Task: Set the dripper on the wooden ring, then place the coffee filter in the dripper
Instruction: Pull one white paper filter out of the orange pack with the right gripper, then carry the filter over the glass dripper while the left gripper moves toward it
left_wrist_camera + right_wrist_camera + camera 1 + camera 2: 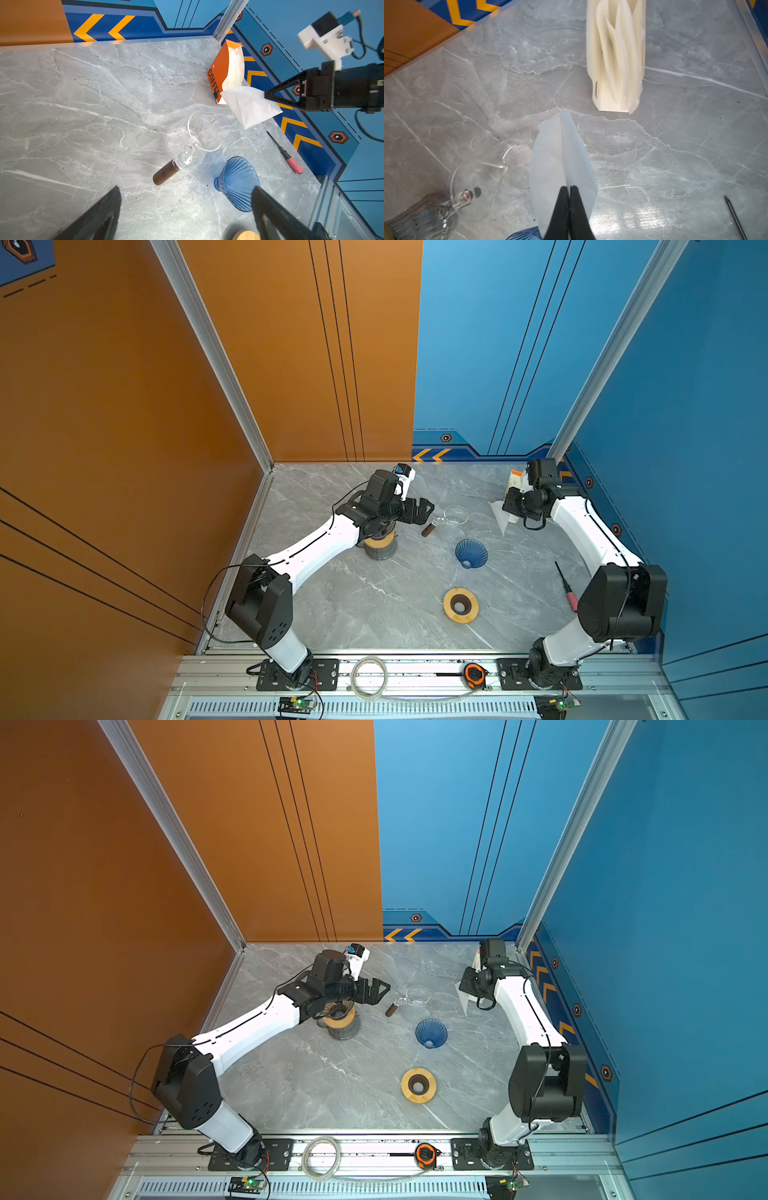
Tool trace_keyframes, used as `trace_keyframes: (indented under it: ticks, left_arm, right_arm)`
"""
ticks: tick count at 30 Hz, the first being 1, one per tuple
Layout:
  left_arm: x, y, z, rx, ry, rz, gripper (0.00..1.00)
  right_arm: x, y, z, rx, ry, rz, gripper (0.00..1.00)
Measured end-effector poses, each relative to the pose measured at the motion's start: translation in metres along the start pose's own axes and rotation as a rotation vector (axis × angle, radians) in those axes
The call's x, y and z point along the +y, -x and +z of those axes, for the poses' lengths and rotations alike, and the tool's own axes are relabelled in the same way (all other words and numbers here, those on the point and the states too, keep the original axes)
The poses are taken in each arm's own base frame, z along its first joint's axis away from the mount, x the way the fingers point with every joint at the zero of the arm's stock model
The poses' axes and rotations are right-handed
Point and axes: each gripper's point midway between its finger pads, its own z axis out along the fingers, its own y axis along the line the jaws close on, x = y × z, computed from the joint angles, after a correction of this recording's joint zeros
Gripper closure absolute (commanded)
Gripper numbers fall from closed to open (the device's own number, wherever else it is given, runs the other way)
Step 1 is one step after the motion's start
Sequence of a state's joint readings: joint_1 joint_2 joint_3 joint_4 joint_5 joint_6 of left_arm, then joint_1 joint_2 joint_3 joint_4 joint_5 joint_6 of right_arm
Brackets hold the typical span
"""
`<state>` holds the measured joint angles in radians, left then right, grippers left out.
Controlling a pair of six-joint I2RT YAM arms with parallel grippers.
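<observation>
- Left gripper (pixel 424 509): placed well left of the dripper (pixel 471 552); jaws spread wide, nothing held.
- Glass jug (pixel 455 514): laid on its side just behind the dripper.
- Dripper: found standing upright, empty.
- Coffee filter (pixel 562 158): carried right of and behind the dripper, pinched by the fully closed right gripper (pixel 569 188).
- Status: filter is picked; transfer and seating are judged outstanding.

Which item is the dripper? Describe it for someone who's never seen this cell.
Look at the grey marble table, near its middle. The dripper sits between a clear glass jug with a brown handle and a wooden ring. It alone on the tabletop is blue: a ribbed, see-through cone.
</observation>
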<state>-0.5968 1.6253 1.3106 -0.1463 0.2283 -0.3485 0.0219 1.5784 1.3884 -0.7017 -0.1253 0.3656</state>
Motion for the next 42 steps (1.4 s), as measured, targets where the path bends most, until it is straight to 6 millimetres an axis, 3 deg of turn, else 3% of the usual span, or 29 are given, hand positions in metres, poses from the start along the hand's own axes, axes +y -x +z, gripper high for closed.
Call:
trace_keyframes:
  ticks: [10, 13, 18, 24, 33, 42]
  left_arm:
    - [-0.002, 0.007, -0.011, -0.018, -0.001, -0.009, 0.02]
    - [0.000, 0.017, -0.024, -0.051, 0.002, -0.026, 0.02]
    - [0.021, 0.030, -0.055, -0.113, 0.039, -0.095, 0.02]
    - [0.043, 0.024, -0.087, -0.125, 0.093, -0.147, 0.02]
    - [0.065, 0.017, -0.139, -0.150, 0.170, -0.196, 0.02]
    - [0.091, -0.001, -0.163, -0.123, 0.253, -0.263, 0.02]
  right_arm:
    - [0.073, 0.005, -0.037, -0.023, 0.144, -0.117, 1.00]
    - [0.102, 0.005, -0.051, -0.040, 0.205, -0.163, 1.00]
    - [0.154, 0.001, -0.070, -0.053, 0.309, -0.242, 1.00]
    - [0.205, -0.010, -0.074, -0.030, 0.398, -0.311, 1.00]
    - [0.260, -0.038, -0.079, 0.011, 0.509, -0.353, 1.00]
    - [0.312, -0.062, -0.087, 0.019, 0.638, -0.377, 1.00]
